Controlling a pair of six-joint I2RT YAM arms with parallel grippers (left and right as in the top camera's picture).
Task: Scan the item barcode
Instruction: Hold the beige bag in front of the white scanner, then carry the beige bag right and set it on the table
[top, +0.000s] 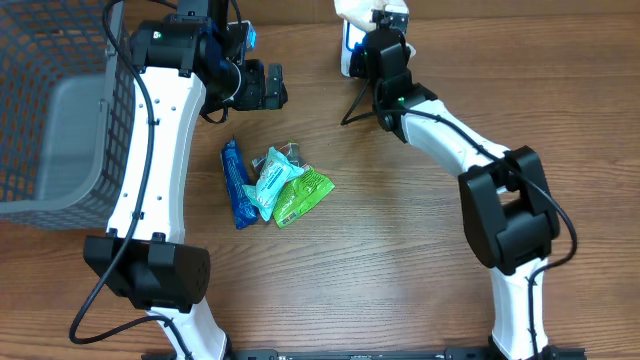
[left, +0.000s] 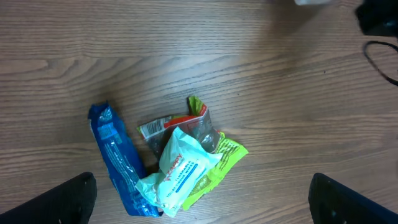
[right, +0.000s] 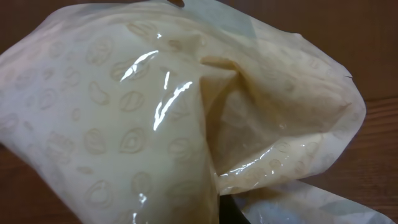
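Overhead view of a wooden counter (top: 400, 250) with 2 white robot arms reaching in from the near edge.

The right jaws are shut on a cream plastic packet (right: 155, 112), the item to be scanned. It is held up at the far edge of the counter, just beside a small white device with a blue glow (top: 347, 45), probably the scanner, though the overhead view is too small to be sure. In the right wrist view the packet fills the frame: glossy, creased film with a faint printed pattern and no barcode in sight.

The left jaws stand wide apart and empty above a loose heap of 4 packets mid-counter: a blue packet (left: 115, 158), a white and teal packet (left: 180, 171), a green packet (left: 227, 155) and a clear packet with red print (left: 180, 127). A grey mesh basket (top: 60, 110) sits at the left edge.

What could go wrong: the shiny film may throw glare, or a crease may fold across the code, so the scan fails. The barcode may also be facing away from the device. A thin pinch on slack film could let the packet slip, and moving closer risks knocking the device.
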